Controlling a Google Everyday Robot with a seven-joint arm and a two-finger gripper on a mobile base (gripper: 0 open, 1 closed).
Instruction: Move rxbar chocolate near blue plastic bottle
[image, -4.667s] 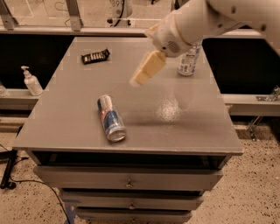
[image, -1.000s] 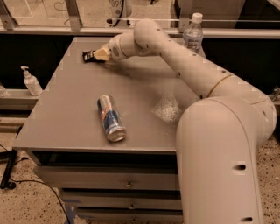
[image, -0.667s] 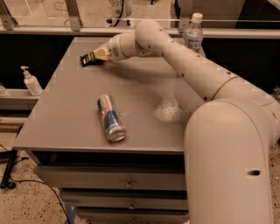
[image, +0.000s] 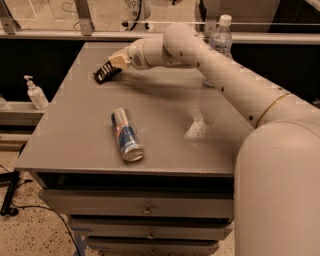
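The rxbar chocolate (image: 104, 73), a small black bar with white lettering, is at the far left of the grey table (image: 165, 105). It is tilted, with its right end between the fingers of my gripper (image: 117, 62). The gripper is shut on that end, and the bar's left end is down near the table top. The blue plastic bottle (image: 220, 35), clear with a white cap, stands upright at the far right of the table, behind my arm. The arm partly hides its lower half.
A blue-and-silver drink can (image: 127, 135) lies on its side near the table's front, left of centre. A white pump dispenser (image: 35, 93) stands on a lower ledge to the left. My arm's large lower body (image: 280, 185) fills the right foreground. Drawers sit below the table top.
The arm has swung from near the middle of the table over to the bar at the far left. Over the last second the bar has tilted and shifted slightly toward the front with the gripper on it.
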